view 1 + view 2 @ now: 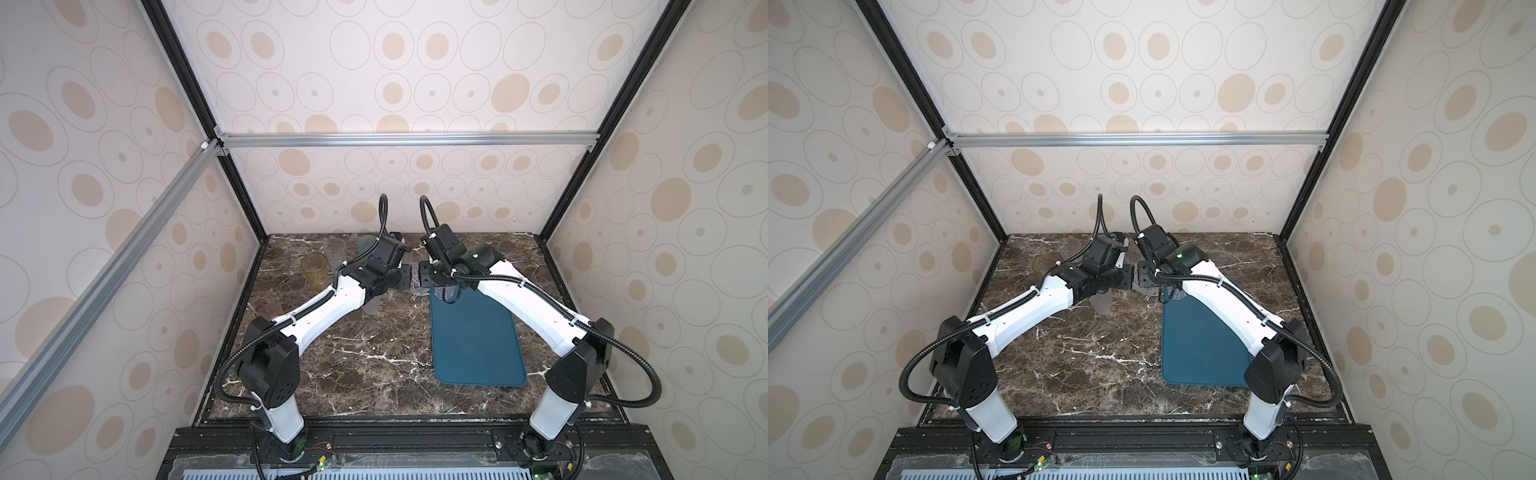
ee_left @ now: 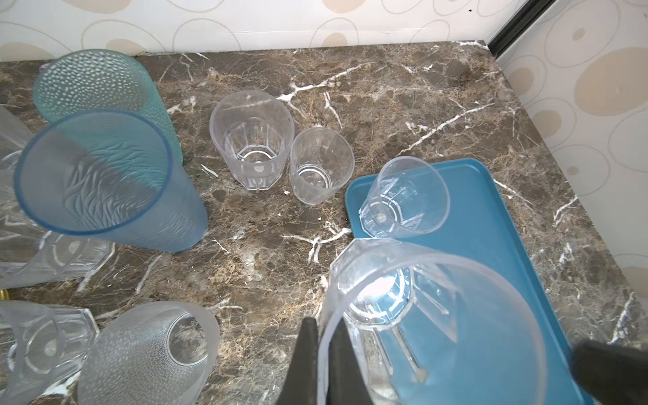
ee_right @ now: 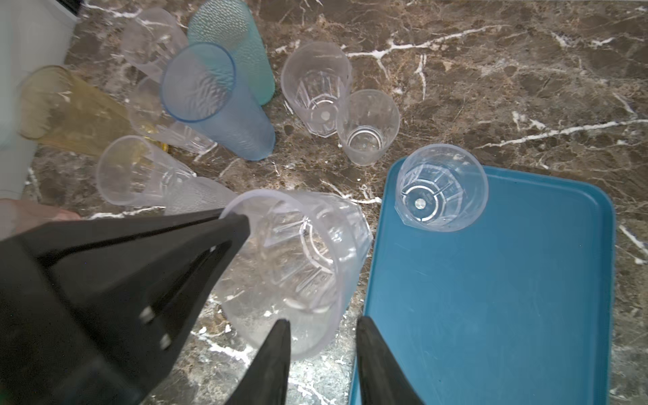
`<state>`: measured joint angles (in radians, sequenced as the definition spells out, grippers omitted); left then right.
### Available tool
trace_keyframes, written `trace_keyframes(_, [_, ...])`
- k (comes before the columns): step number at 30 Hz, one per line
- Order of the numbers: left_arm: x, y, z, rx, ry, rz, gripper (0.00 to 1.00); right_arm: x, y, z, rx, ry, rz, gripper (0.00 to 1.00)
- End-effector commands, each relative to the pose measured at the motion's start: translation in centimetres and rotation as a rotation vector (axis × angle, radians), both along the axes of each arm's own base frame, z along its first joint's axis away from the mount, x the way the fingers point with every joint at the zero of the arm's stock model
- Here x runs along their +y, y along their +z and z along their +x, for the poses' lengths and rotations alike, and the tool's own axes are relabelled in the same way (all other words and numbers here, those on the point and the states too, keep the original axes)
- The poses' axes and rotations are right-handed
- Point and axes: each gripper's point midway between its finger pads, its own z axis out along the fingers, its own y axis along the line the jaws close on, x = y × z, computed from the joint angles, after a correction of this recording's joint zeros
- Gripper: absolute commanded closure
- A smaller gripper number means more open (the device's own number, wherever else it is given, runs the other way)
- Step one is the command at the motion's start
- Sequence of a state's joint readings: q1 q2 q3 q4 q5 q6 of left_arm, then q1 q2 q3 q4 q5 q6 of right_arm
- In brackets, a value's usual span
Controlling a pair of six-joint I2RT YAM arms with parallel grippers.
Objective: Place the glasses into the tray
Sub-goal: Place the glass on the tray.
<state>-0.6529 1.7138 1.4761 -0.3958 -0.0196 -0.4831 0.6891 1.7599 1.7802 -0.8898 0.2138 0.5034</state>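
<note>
Nearest you, both arms rise from their bases, reach forward and bend inward, so the wrists almost meet over the far end of the tray point(image 1: 478, 345). In both top views those wrists hide the claws, and only the wrist cameras show the grip.

Your left claw point(image 2: 323, 329) is clenched on the rim of a clear faceted glass point(image 3: 298, 259), one finger inside the wall and one outside. Your right claw point(image 3: 324, 321) is released, its fingers apart on either side of another part of that rim. The glass sits at the tray's inner edge, possibly lifted; its base is hard to make out.

Beyond it, a second clear glass point(image 2: 403, 196) stands upright in the tray's far corner. Farther on, a clear tumbler point(image 2: 252, 140) and a smaller tumbler point(image 2: 321, 164) stand just beside each other on the counter point(image 3: 491, 87). A blue glass point(image 2: 105, 175), a teal glass point(image 2: 94, 84) and a frosted glass point(image 2: 150, 350) stand to your left. The amber glass point(image 3: 70, 108) shows plainly in the right wrist view.
</note>
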Motion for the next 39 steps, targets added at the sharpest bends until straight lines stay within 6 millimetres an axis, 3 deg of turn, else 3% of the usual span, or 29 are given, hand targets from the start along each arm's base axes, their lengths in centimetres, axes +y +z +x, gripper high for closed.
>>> trace_keyframes(1, [-1.5, 3.1, 0.3, -0.049, -0.002, -0.085, 1.00, -0.7, -0.5, 0.5, -0.005, -0.014, -0.072, 0.71])
trace_keyframes(14, [-3.1, 4.3, -0.4, -0.034, -0.049, -0.119, 1.00, -1.9, -2.0, 1.1, -0.009, -0.028, -0.193, 0.90])
trace_keyframes(17, [-3.5, 5.0, -0.7, -0.035, -0.064, -0.139, 0.96, -2.1, -2.0, 1.1, -0.012, -0.040, -0.202, 0.94])
trace_keyframes(20, [-3.7, 5.9, -1.1, -0.045, -0.080, -0.156, 0.90, -2.4, -1.6, 1.2, -0.021, -0.051, -0.207, 0.96])
trace_keyframes(26, [-3.9, 8.6, -1.9, -0.089, -0.115, -0.214, 0.65, -2.8, -0.5, 1.3, -0.045, -0.055, -0.213, 0.99])
trace_keyframes(30, [-3.6, 10.1, -2.3, -0.121, -0.116, -0.235, 0.59, -3.2, 0.0, 1.4, -0.050, -0.063, -0.207, 1.00])
trace_keyframes(39, [0.0, 9.7, -1.3, -0.239, -0.005, -0.109, 0.39, -6.2, 1.8, 2.0, -0.026, -0.112, -0.098, 1.00])
